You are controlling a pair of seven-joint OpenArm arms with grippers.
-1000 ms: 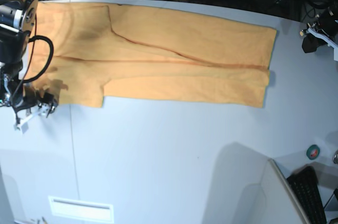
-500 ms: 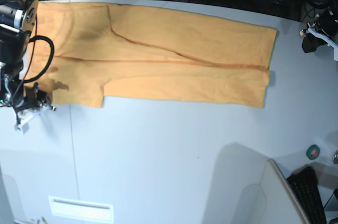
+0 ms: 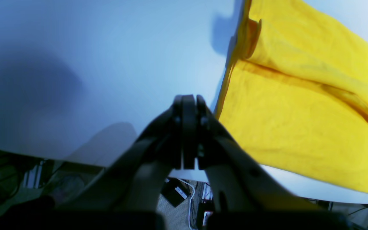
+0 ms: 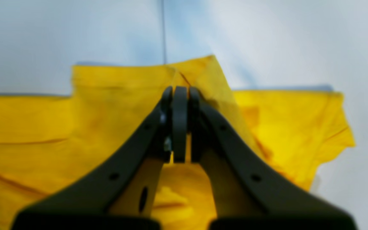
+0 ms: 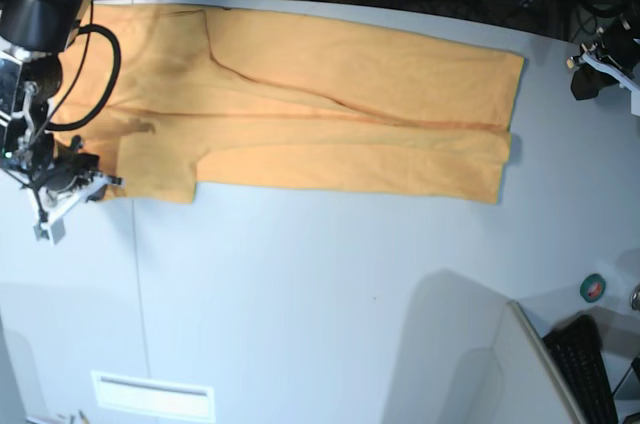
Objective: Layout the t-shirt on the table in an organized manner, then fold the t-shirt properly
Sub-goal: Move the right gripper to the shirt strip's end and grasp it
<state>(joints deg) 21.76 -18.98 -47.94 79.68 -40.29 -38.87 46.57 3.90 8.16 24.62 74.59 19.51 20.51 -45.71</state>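
Observation:
The orange-yellow t-shirt [image 5: 340, 104] lies as a long band, folded lengthwise, across the far part of the pale table [image 5: 350, 294]. At its near left corner, by the sleeve, my right gripper [image 5: 78, 180] is shut. In the right wrist view the right gripper [image 4: 180, 92] has its jaws together on a raised ridge of the t-shirt [image 4: 43, 127]. My left gripper [image 5: 590, 69] stays at the table's right edge. In the left wrist view the left gripper [image 3: 188, 99] is shut on nothing, just beside the hem of the t-shirt [image 3: 299, 111].
A thin dark seam [image 5: 137, 284] runs down the table's left part. A green tape roll [image 5: 593, 288], a keyboard [image 5: 590, 369] and a white panel [image 5: 530, 374] sit at the near right. Cables and gear lie beyond the far edge.
The right gripper has gone from open to shut at the shirt's near left corner, and its arm has shifted towards the far edge. The left arm has not moved.

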